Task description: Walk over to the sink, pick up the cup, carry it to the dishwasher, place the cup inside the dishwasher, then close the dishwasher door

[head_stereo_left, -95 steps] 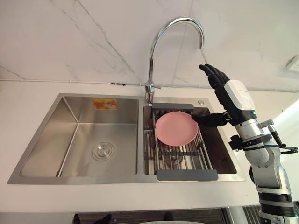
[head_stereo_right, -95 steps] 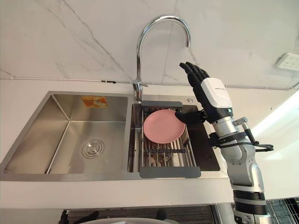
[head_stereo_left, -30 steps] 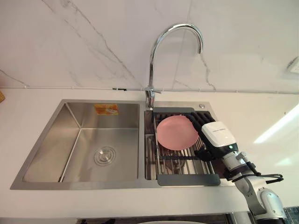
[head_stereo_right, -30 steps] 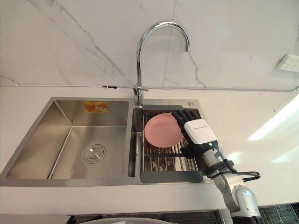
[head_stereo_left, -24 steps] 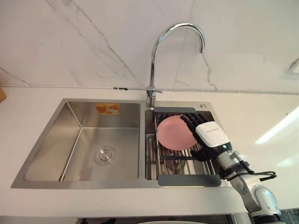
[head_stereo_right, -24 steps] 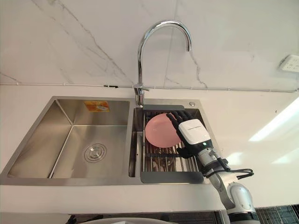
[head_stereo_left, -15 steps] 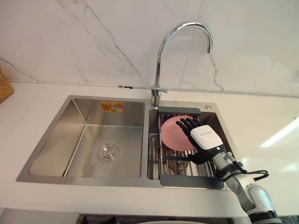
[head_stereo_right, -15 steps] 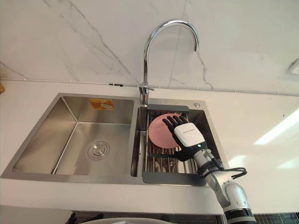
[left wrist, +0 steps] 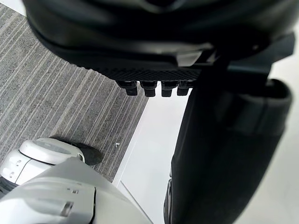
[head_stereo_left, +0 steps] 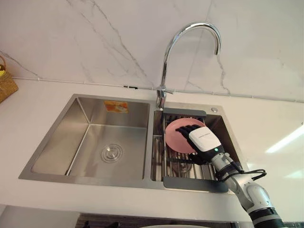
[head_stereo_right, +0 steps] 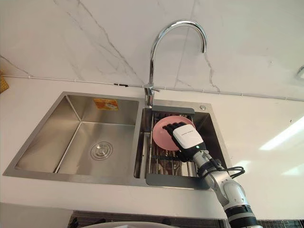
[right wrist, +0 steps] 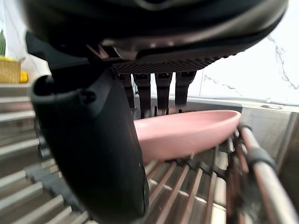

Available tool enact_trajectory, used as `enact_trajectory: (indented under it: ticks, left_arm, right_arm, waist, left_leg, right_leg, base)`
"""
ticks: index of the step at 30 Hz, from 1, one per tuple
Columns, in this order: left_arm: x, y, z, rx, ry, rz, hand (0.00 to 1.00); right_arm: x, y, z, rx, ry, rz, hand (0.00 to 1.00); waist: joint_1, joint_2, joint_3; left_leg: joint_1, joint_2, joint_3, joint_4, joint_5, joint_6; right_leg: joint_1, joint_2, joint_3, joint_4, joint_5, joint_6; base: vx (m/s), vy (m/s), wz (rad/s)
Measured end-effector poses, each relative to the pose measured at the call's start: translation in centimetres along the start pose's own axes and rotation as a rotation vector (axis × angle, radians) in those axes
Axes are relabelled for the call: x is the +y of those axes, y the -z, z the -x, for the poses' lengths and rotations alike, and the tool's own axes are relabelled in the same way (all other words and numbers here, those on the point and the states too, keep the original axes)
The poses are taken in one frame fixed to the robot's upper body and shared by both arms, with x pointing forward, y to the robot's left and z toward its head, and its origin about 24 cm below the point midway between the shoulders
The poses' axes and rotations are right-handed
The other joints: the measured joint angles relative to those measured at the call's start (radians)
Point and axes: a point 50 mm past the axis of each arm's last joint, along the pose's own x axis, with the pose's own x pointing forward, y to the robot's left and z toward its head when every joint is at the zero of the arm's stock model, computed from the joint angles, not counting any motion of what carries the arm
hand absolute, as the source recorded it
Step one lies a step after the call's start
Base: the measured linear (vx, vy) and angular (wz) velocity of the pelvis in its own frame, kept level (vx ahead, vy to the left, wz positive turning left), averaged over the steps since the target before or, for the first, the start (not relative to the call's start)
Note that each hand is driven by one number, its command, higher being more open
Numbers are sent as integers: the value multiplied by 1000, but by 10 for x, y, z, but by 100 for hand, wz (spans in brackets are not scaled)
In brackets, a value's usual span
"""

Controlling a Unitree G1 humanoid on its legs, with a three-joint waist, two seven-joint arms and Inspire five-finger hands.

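Since a second ago the right hand (head_stereo_left: pixel 203 140) has slid from beside the pink plate (head_stereo_left: pixel 175 137) to over it, its fingers (right wrist: pixel 163 88) straight and released, the thumb low by the rim. It lies propped on the rack (head_stereo_left: pixel 194 184) in the sink's (head_stereo_left: pixel 90 142) right basin. It looks light, stiff and slick, so pinching its rim seems best. Over the floor, the left hand (left wrist: pixel 154 56) hangs relaxed.

Sticker on sink: we see an orange-and-yellow sticker (head_stereo_left: pixel 116 106) on the back wall of the left basin of the sink (head_stereo_left: pixel 61 142), left of centre in the frame. Its print is too small for us to read.
Cover on hand: a thin line of dark print crosses the white cover (head_stereo_left: pixel 205 139) on the back of the right hand (head_stereo_right: pixel 186 138), lower right of centre. We cannot read it.
Readable words or numbers: none that we can make out.
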Motion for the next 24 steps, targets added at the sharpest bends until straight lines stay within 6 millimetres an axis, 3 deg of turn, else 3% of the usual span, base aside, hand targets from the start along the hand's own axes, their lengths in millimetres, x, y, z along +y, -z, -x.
enact_trajectory:
  ticks: [15,24]
  left_arm:
    - [0,-4,0,-23,-1,-2,100]
    - [4,2,3,-19,-26,-2,100]
  right_arm:
    - [-10,12,-6,45,222,160,0]
    - [-54,19,-12,71,457,101,0]
  waist:
    - [4,3,4]
    - [4,17,12]
  left_leg:
    - [0,0,2,-8,4,0]
    - [-2,2,12,-7,3,-1]
  right_leg:
    - [-4,0,1,1,0,0]
    - [-12,3,12,1,0,0]
  base:
    - [-29,-3,0]
    - [-23,-2,-3]
